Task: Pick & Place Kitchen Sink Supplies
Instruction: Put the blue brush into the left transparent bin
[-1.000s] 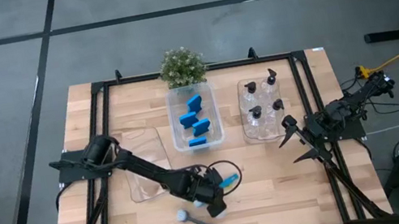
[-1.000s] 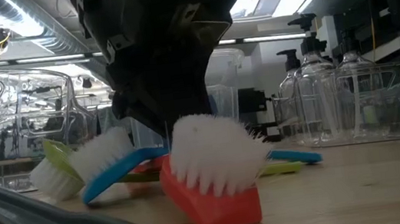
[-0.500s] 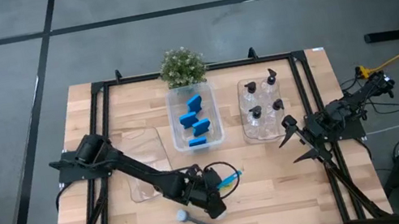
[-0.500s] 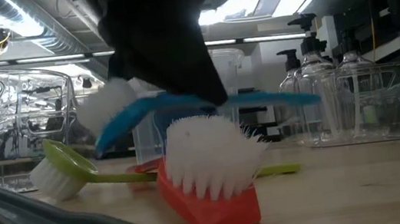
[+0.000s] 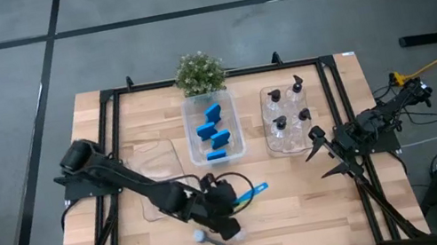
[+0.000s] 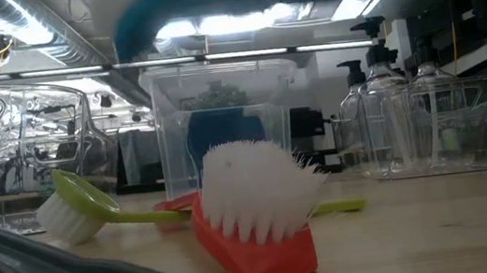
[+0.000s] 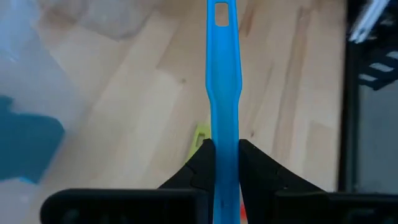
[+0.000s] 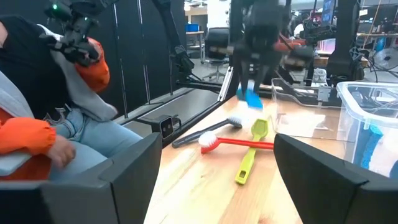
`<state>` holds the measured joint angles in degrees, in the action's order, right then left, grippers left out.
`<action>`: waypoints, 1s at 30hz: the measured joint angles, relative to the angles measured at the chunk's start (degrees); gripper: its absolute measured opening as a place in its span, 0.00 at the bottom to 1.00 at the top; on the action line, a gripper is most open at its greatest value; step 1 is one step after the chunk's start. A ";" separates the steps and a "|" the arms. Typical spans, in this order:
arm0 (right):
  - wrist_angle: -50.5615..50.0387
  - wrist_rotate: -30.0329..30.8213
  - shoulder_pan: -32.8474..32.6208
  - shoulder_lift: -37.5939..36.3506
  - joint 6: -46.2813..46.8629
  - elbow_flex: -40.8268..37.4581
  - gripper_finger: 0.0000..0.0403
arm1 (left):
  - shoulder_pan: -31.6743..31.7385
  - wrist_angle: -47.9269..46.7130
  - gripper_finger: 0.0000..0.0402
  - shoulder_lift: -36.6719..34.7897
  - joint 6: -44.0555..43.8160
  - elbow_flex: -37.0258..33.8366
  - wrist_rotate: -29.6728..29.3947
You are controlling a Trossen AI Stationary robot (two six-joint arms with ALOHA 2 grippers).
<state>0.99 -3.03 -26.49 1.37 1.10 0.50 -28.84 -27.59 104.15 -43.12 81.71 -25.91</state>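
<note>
Wooden tabletop (image 5: 305, 206) near front edge: left gripper (image 5: 224, 214) raised, pinching thin blue plastic brush (image 7: 222, 93) by handle, probably for carrying toward empty clear bin (image 5: 160, 182). Right gripper (image 5: 325, 156) spread wide, waiting at right edge.

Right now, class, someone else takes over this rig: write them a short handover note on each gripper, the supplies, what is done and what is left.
Left gripper: shut on the blue brush, held above the table's front.
Right gripper: open, empty, waiting at the right edge.
Done: four blue sponges in the middle bin; four pump bottles in the right bin.
Left: red brush, yellow-green brush and grey brush lie on the table. The left bin looks empty.
</note>
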 joint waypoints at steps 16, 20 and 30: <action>0.00 0.00 0.00 0.02 0.00 0.02 0.77 | -1.28 -32.75 0.10 -19.37 -7.48 0.00 4.97; 0.00 0.00 0.01 0.01 -0.01 0.02 0.77 | -2.83 -41.05 0.10 -22.42 -10.58 0.00 8.16; 0.00 0.00 0.00 0.01 -0.01 0.01 0.77 | -3.60 -61.02 0.10 -23.56 -17.80 -1.05 16.83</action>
<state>0.99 -3.03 -26.49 1.37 1.10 0.51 -32.44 -88.61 80.60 -60.92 80.66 -9.08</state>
